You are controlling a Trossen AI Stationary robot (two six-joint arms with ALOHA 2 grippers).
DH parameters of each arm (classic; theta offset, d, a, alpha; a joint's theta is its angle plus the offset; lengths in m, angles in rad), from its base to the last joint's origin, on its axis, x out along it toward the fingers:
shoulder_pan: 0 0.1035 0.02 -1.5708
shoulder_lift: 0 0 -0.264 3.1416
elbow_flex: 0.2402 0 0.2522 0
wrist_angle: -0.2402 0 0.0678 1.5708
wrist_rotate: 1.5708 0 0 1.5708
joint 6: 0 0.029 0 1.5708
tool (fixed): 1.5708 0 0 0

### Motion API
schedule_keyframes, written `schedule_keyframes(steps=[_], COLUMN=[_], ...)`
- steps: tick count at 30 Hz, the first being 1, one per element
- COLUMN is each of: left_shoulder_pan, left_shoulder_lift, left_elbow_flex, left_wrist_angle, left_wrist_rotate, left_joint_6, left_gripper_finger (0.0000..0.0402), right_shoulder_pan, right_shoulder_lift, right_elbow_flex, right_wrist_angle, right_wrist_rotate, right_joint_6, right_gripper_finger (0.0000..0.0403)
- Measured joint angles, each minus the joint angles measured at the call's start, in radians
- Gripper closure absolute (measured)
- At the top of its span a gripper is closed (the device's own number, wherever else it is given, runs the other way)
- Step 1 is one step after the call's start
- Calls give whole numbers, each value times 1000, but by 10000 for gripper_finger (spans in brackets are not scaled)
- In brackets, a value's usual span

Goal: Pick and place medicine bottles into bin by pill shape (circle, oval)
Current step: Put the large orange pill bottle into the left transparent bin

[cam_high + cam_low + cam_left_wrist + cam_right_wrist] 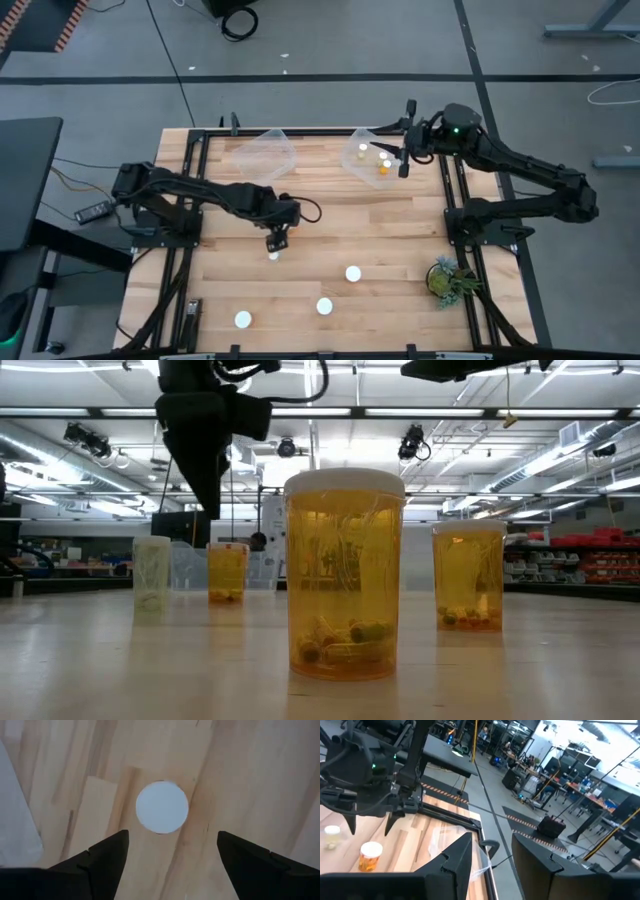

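My left gripper [277,240] points down, open, over a small amber medicine bottle [227,572] that stands upright on the wooden table. In the left wrist view its white cap [162,807] sits just ahead of the gap between my two fingers [107,862], which do not touch it. The gripper hides this bottle in the high view. A pale bottle [273,256] stands close beside it. My right gripper [404,150] hangs level and open, with nothing in it [492,845], at the right clear bin [368,155], which holds bottles [385,160].
Three more bottles stand on the near half of the table [353,273], [324,306], [243,319]. A second clear bin [265,155] lies at the far left. A small green plant [450,280] stands at the right edge. Black frame rails [195,200] run along both sides.
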Motion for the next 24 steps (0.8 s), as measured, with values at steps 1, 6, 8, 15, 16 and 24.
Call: schedule_keyframes(steps=[1,6,8,15,16,24], left_shoulder_pan=[1,20,32,67,67,69], left_shoulder_lift=[13,60,71,92,92,92], left_elbow_flex=[13,49,49,46,46,46], left_wrist_angle=[-7,-10,-13,-14,-17,-15], left_wrist_rotate=[0,1,0,17,26,37], left_joint_6=[8,26,28,27,25,7], left_gripper_finger=[87,80,75,63,62,62], right_shoulder_pan=[-3,-5,-5,-7,-10,-75], right_shoulder_lift=[0,0,0,1,1,1], right_elbow_flex=[0,0,0,0,0,0], right_wrist_angle=[-5,-13,-16,-33,-32,-41], right_wrist_rotate=[-1,-3,-3,-3,-4,-19], right_joint_6=[-1,-2,-3,-20,-23,-22], right_gripper_finger=[256,256,256,256,256,256])
